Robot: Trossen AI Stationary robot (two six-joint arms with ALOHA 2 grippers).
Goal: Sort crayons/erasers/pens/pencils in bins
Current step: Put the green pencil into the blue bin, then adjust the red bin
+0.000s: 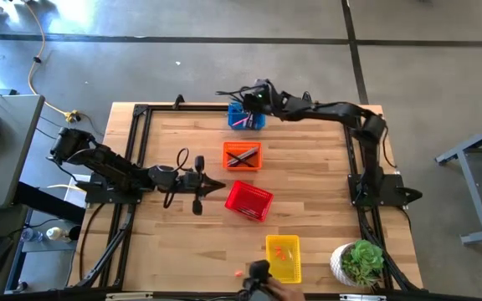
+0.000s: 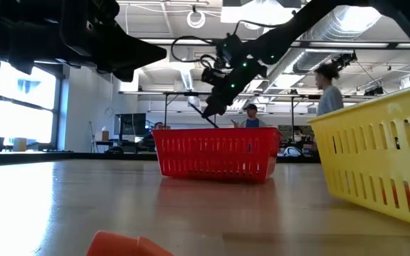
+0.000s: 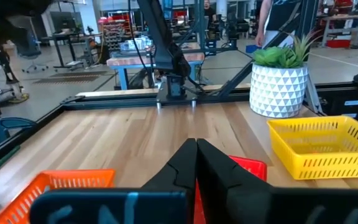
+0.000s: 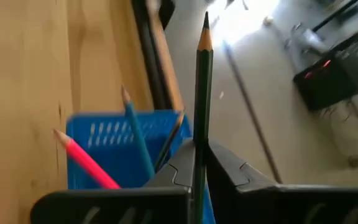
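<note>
Right gripper (image 4: 199, 163) is pinching a dark green pencil (image 4: 202, 93), point outward, directly over the blue bin (image 4: 104, 134) at the far edge of the bench (image 1: 308, 167). Only the right wrist view shows this grip; there a pink pencil (image 4: 86, 160), a blue pencil (image 4: 137, 137) and a darker one lean inside the blue mesh. From overhead the same gripper (image 1: 243, 99) sits above the blue bin (image 1: 247, 117), but the pencil it holds is too small to make out.

Left gripper (image 3: 196, 163) has its fingers pressed together with nothing between them, as its own wrist view shows clearly. The high view places it (image 1: 216, 186) just beside the red bin (image 1: 249, 201), near the middle of the bench. The orange bin (image 1: 242, 155), with dark sticks inside, lies between the blue and red ones, and the yellow bin (image 1: 283, 257) stands near the front edge beside a white potted plant (image 1: 358, 263).

An orange-red eraser (image 1: 239, 273) lies on the bench just left of the yellow bin; small orange-red pieces also show inside that bin. The low view catches the eraser (image 2: 130, 244) in the foreground, the red bin (image 2: 216, 153) and yellow bin (image 2: 383, 160) behind it, and people standing in the room beyond.
</note>
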